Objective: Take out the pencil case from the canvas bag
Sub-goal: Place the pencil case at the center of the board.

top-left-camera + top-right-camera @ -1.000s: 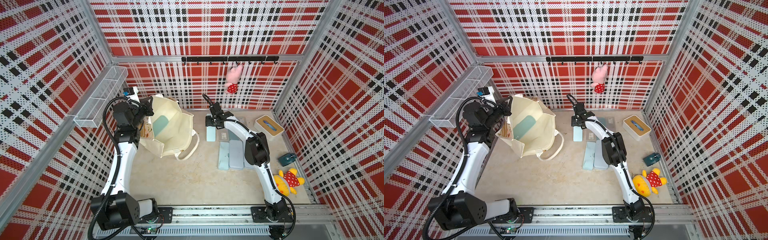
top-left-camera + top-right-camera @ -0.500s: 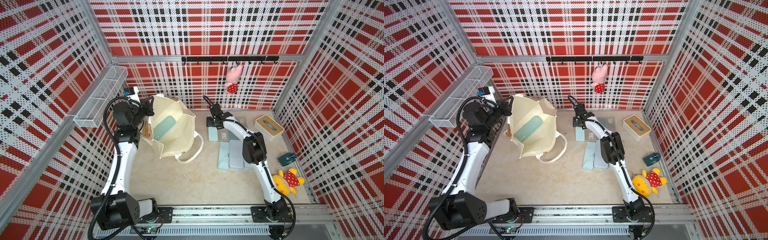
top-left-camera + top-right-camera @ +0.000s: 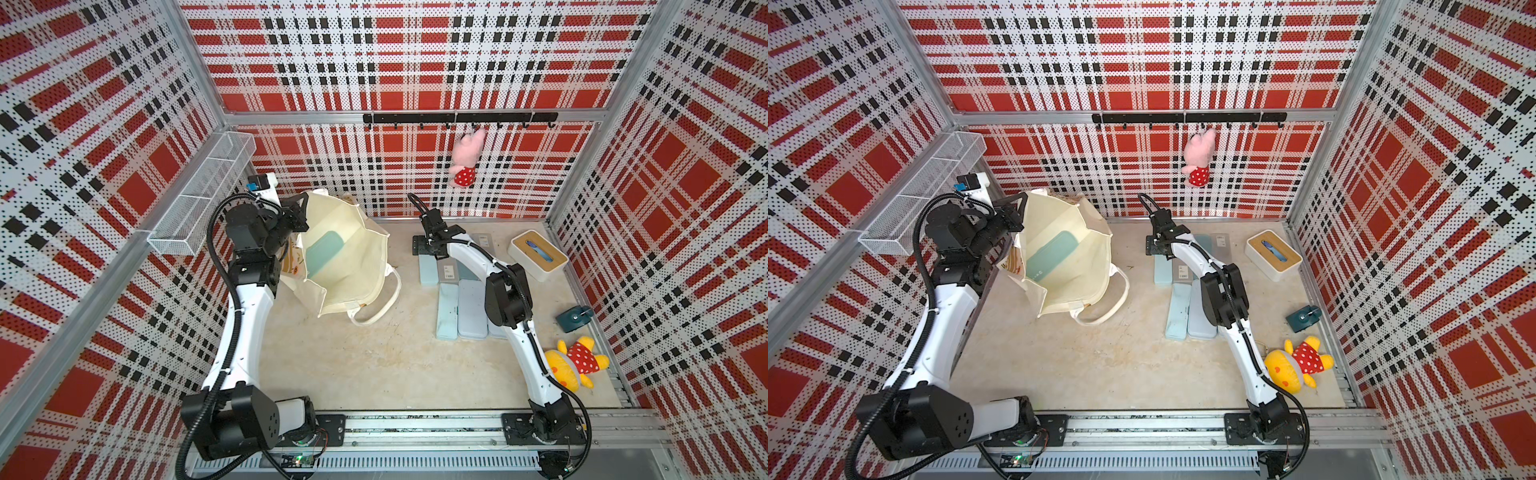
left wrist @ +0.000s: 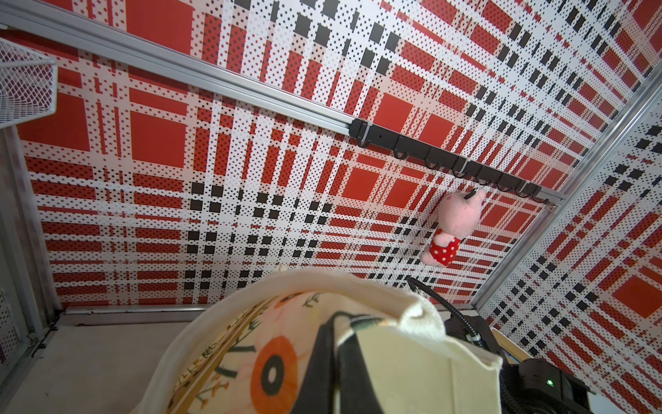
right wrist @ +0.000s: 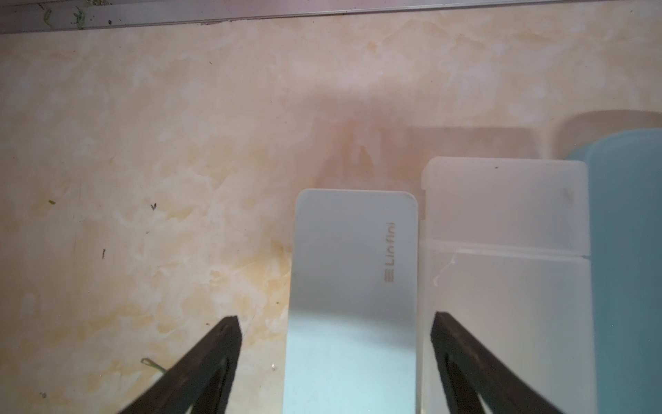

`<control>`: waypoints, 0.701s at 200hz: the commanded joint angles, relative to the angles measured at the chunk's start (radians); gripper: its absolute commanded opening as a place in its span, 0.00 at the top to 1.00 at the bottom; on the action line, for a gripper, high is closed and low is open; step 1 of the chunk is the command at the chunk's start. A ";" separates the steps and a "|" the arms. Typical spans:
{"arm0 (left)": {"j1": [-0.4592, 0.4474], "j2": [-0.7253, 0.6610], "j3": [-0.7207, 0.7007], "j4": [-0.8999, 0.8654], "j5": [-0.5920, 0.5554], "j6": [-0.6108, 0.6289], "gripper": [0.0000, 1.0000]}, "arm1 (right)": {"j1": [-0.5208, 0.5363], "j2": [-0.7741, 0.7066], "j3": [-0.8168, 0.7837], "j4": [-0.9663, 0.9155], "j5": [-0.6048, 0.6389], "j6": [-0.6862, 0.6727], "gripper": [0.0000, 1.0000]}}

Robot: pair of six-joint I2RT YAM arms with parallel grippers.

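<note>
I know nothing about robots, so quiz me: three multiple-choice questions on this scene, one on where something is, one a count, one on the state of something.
1. Where is the teal pencil case?
A. inside the canvas bag
B. out in the open beside it
C. hung up high

2. How many plush toys are in view?
A. one
B. two
C. four

3. The right arm's jaws are:
A. open, astride a pale case
B. shut on nothing
C. shut on the bag

Answers:
1 A: the teal shows through the bag's open mouth in both top views.
2 B: a pink plush hangs from the hook rail, and a yellow plush lies below.
3 A: the right wrist view shows them apart, clear of the case.
</note>
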 commanded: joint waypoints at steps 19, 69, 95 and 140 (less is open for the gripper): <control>0.007 -0.019 0.000 0.173 0.078 -0.019 1.00 | -0.004 -0.110 -0.045 0.037 0.022 0.001 0.14; -0.007 -0.006 -0.018 0.251 0.155 -0.049 1.00 | 0.009 -0.542 -0.530 0.485 -0.074 0.034 0.22; -0.049 0.010 -0.011 0.243 0.142 0.011 1.00 | 0.028 -0.727 -0.731 0.693 -0.131 0.077 0.28; -0.140 0.040 0.013 0.244 0.190 0.120 1.00 | 0.104 -0.971 -0.965 0.987 -0.133 0.079 0.39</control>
